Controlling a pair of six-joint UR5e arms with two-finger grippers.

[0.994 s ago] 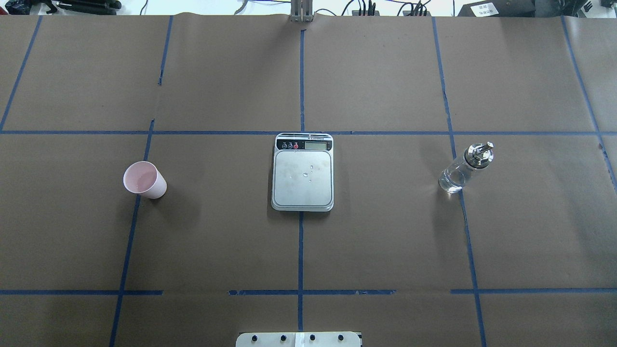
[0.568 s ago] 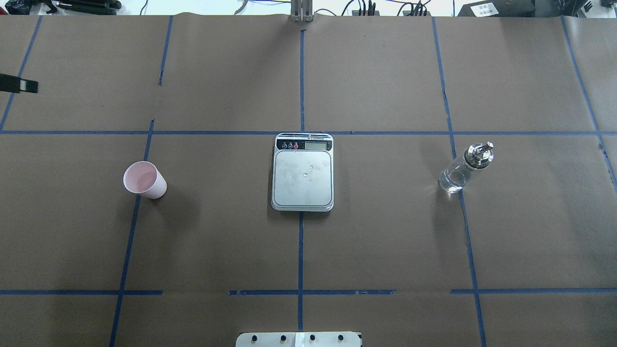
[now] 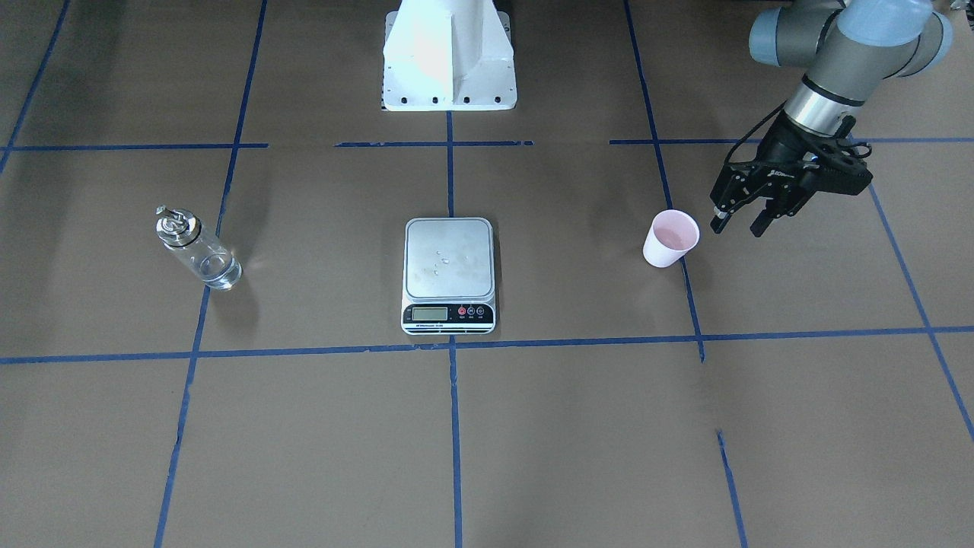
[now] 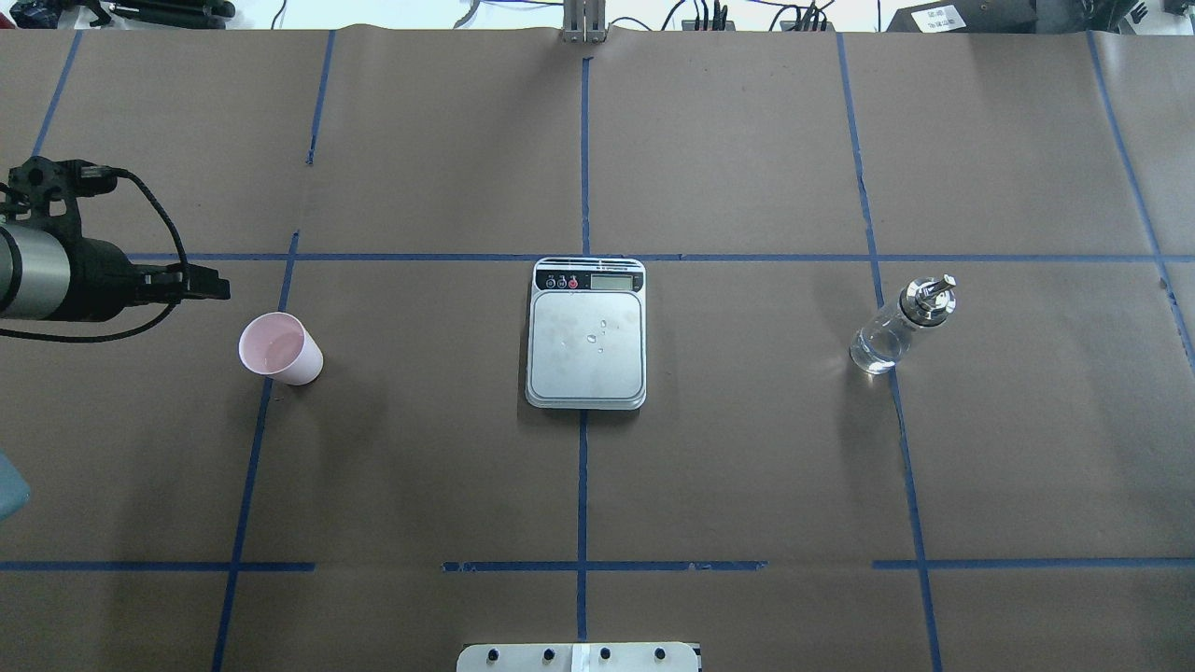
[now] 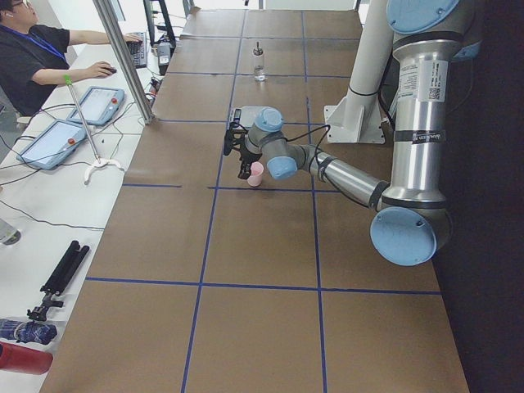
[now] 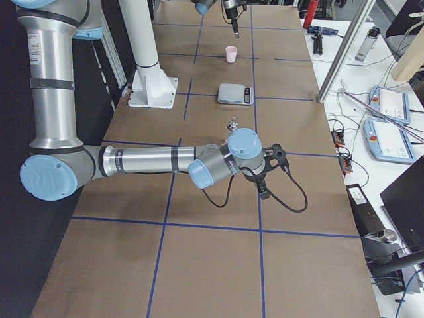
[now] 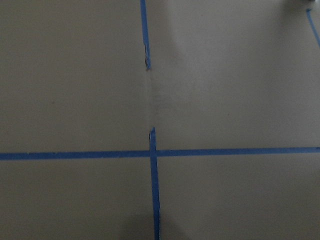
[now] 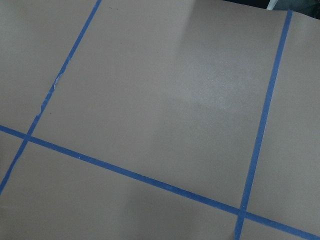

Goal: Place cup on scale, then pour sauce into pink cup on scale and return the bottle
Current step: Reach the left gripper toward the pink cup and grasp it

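Note:
The pale pink cup (image 4: 278, 348) stands upright on the brown paper left of centre, also seen in the front view as the cup (image 3: 670, 240). My left gripper (image 3: 738, 225) hangs just beside it on its outer side, open, with nothing between its fingers and not touching the cup; overhead the left gripper (image 4: 217, 287) shows side-on. The scale (image 4: 586, 345) lies at the centre with a few drops on its steel platform. The clear bottle (image 4: 896, 327) with its silver spout stands far right. My right gripper (image 6: 268, 175) shows only in the right side view; I cannot tell whether it is open or shut.
The white robot pedestal (image 3: 449, 53) stands at the table's near edge. Blue tape lines cross the paper. A person (image 5: 33, 57) sits at a side desk with tablets (image 5: 98, 102) beyond the table's far edge.
My left arm has come in from the overhead view's left edge and swung in close to the cup. Cup, scale and bottle have not moved.

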